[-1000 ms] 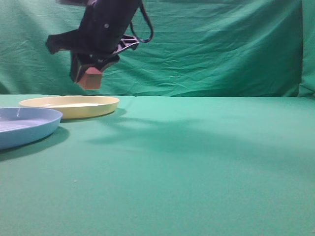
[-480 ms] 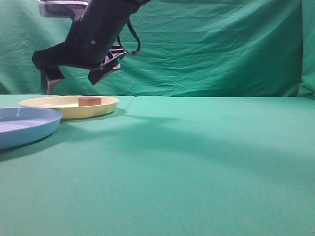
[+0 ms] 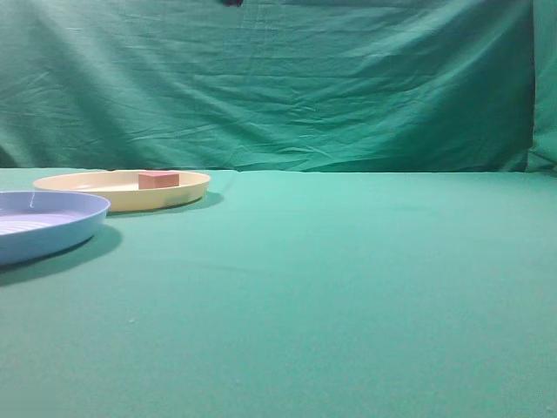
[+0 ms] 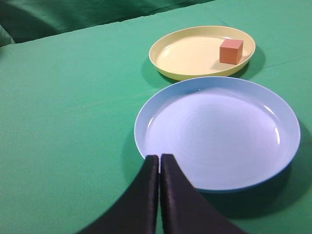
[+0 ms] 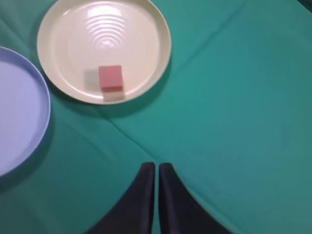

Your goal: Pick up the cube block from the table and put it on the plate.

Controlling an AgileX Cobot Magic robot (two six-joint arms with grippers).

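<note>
Nearest, the light blue plate (image 3: 48,222) sits empty on the green worktop (image 3: 348,287). Beyond it the cube block (image 3: 158,179), carried a second ago, now rests on the plate (image 3: 187,187). The right end effector (image 5: 156,168) has withdrawn upward, pressed together and empty, as is the left end effector (image 4: 160,161); the placement looks complete.

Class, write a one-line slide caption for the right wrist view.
Shut right gripper above green table; cube block rests on cream plate, blue plate beside.
</note>
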